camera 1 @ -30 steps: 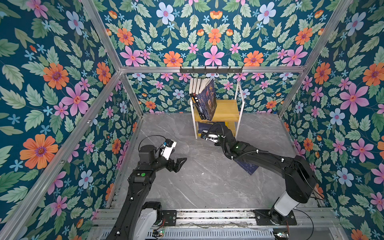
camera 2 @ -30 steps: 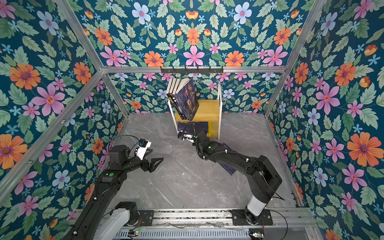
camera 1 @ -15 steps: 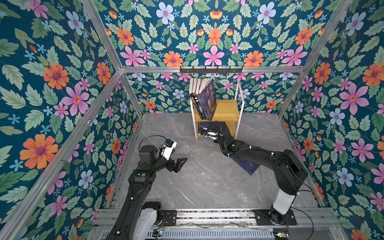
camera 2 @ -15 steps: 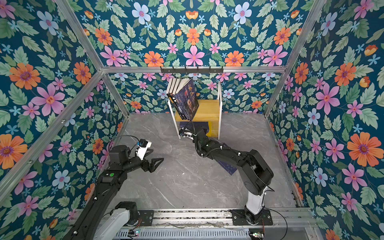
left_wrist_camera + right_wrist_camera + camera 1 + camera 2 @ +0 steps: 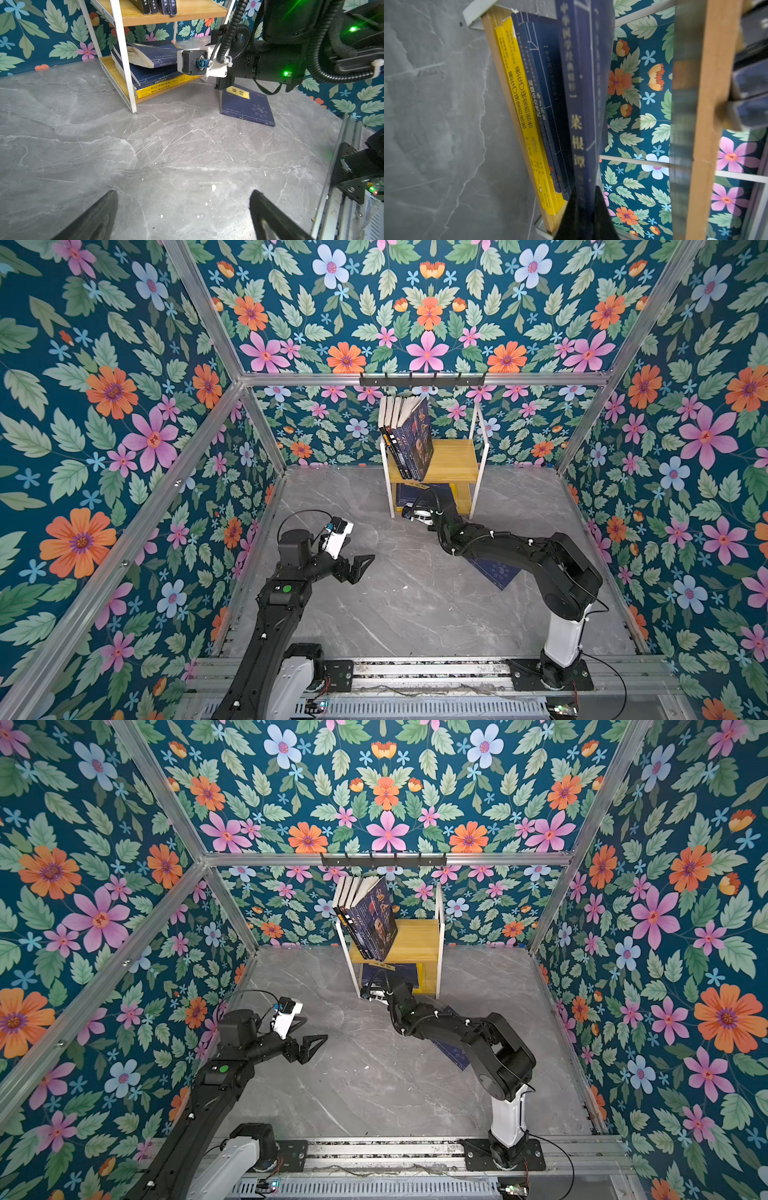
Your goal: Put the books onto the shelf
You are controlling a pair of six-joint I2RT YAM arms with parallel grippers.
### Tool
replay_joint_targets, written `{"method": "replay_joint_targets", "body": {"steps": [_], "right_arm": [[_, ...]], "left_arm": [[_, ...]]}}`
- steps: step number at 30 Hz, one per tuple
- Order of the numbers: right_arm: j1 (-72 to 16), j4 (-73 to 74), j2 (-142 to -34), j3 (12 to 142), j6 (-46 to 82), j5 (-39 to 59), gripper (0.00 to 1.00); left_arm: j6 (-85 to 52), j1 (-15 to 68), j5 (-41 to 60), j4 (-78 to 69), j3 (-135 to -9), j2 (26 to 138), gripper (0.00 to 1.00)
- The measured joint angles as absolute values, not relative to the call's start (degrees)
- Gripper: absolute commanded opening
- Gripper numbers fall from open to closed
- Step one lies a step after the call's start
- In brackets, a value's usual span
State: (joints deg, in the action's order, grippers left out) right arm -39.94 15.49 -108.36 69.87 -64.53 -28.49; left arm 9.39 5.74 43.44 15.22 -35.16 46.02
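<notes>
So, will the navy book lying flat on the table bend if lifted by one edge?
Probably: the navy book looks a thin paperback, so it should droop. Flat on the smooth grey table, it would likely slide when pushed, and its low edge seems hard to catch.

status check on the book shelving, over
Left gripper open, empty, above the floor. Right gripper shut on a navy book, at the lower tier of the shelf, above the flat stack. One loose book on the floor near the shelf.

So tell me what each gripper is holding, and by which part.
Right gripper: shut on the navy book, pinching its near end by the spine. Left gripper: open, holding nothing.
</notes>
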Motion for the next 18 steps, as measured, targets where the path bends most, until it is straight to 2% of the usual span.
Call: {"method": "replay_joint_targets", "body": {"steps": [18], "right_arm": [[-36.18, 2.17, -115.81, 83.20, -64.79, -22.68, 0.00]], "left_arm": [[9.06, 6.22, 43.40, 14.85, -34.63, 45.84, 1.00]]}}
